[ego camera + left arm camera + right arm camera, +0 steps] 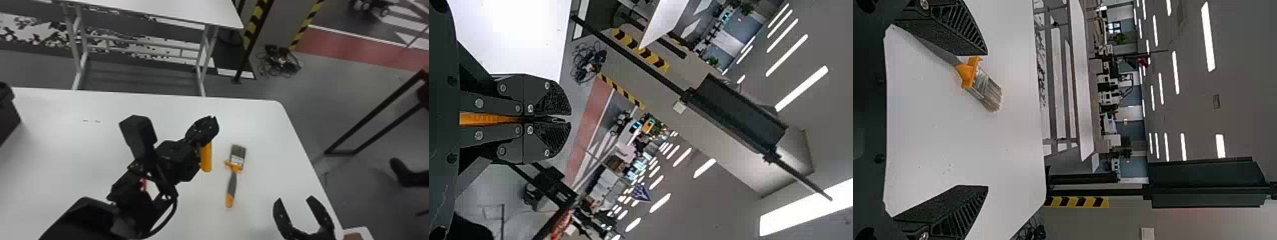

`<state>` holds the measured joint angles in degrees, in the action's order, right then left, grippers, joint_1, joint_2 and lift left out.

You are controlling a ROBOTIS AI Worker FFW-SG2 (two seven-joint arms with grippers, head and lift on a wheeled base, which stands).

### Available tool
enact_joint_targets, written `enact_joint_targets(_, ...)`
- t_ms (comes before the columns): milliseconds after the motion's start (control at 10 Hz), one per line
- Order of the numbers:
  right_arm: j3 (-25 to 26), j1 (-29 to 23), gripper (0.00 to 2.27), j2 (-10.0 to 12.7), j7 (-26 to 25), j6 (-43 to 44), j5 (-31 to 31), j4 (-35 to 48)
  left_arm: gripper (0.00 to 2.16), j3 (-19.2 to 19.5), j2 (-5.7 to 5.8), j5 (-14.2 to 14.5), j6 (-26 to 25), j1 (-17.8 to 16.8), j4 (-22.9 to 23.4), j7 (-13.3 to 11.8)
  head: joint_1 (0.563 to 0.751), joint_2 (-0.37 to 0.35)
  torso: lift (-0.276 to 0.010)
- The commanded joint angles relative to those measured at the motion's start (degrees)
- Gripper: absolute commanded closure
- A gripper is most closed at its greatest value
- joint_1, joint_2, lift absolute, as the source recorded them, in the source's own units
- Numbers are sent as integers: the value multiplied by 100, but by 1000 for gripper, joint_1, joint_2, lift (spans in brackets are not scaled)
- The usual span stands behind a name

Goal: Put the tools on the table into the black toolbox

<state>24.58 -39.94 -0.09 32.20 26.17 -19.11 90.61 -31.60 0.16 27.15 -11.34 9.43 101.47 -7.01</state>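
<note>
The left gripper [213,120], at the centre of the head view, has its fingers pressed close together around an orange-handled tool [206,158], whose handle juts out below them; its working end is hidden. The black toolbox [7,119] stands at the left edge of the frame, cut off by it. A paintbrush [232,183] lies flat on the counter [261,127], right of centre, and the right gripper [295,199], at lower right, has its fingers spread wide with nothing between them.

The likeliest trouble is the handle swivelling or slipping, since the grip seems to be near one end; it could then catch the toolbox wall. Something red [144,185] shows behind the left arm [95,220] and might be knocked if that arm swings low. The brush is thin, so fingers closing too high would miss it, and an off-centre approach could nudge it aside.
</note>
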Motion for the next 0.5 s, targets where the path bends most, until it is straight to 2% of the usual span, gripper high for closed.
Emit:
enact_joint_targets(0, 3, -40, 53, 14, 24, 93, -13, -61, 2064, -321, -31, -43, 66, -697, -1068, 16, 695, -350, -75)
enact_joint_targets(100, 3, -58, 53, 14, 50, 129, -22, -88, 876, -540, -31, -148, 628, -961, -1595, 297, 695, -350, -75)
enact_joint_targets(200, 21, -93, 53, 14, 85, 146, -92, -96, -2, -584, -31, -377, 681, -1023, -1692, 420, 695, -350, -75)
enact_joint_targets(300, 65, -93, 53, 14, 94, 146, -110, -158, -2, -505, -31, -315, 681, -970, -1613, 490, 695, -350, -75)
enact_joint_targets(400, 100, -93, 53, 14, 164, 216, -128, -219, 29, -470, -31, -298, 681, -750, -1182, 490, 695, -350, -75)
